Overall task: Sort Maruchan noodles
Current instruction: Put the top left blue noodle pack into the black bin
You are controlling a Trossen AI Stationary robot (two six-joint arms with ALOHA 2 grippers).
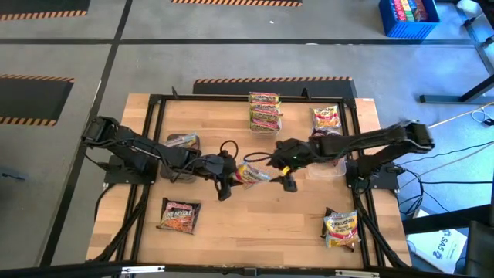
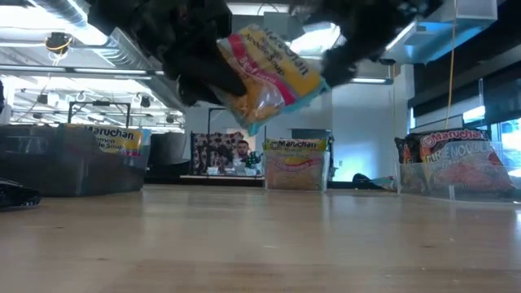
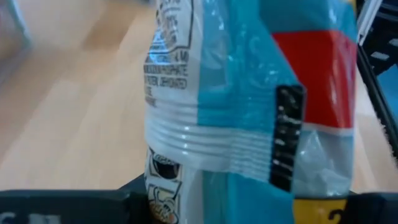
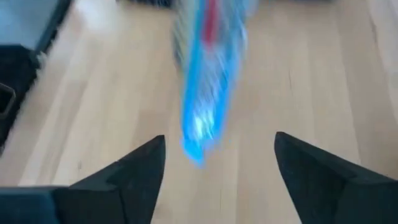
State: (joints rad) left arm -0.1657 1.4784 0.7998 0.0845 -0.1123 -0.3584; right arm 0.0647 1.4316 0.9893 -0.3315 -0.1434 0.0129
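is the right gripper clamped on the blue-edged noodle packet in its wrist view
No, the right gripper stands open, its fingers spread apart, with the noodle packet ahead of them and untouched.

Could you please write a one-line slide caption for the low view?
Mid-air handover: the left gripper holds a yellow Maruchan packet above the table beside the open right gripper.

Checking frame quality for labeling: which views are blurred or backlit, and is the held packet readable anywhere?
Right wrist view: packet smeared by motion blur, right gripper fingers sharp and apart. Left wrist view: packet too close, soft, back print partly legible. Low view: ceiling lights glare behind dark arms; label readable. High view: even light, packet small.
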